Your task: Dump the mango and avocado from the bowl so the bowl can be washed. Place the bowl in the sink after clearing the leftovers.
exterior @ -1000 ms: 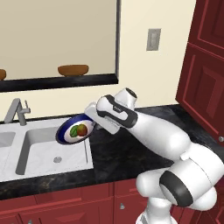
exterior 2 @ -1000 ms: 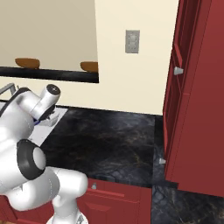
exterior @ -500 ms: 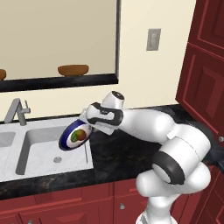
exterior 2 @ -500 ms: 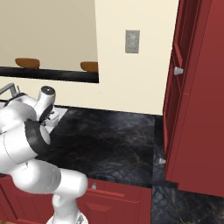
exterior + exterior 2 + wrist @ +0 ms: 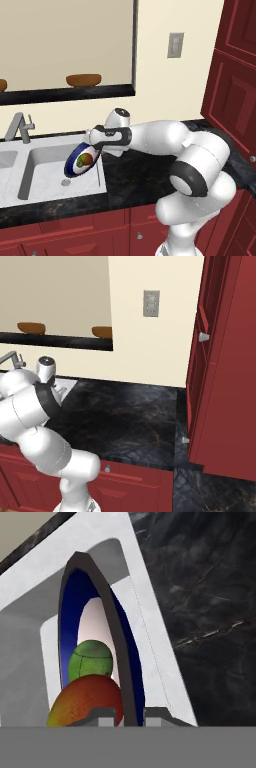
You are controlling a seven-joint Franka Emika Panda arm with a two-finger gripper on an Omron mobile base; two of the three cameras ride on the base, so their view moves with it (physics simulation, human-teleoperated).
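Pinching the bowl (image 5: 80,160) rim at frame centre-left with gripper (image 5: 123,717) closed; probably stiff, slick, fruit rolling loose inside.

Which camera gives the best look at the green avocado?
The hand view: the avocado sits large inside the tilted bowl, above the mango. The left base view shows a tiny green speck; in the right base view the arm hides it.

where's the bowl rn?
Left base view: the bowl is tipped steeply on the end effector, over the sink basin's right side, with mango and avocado inside.
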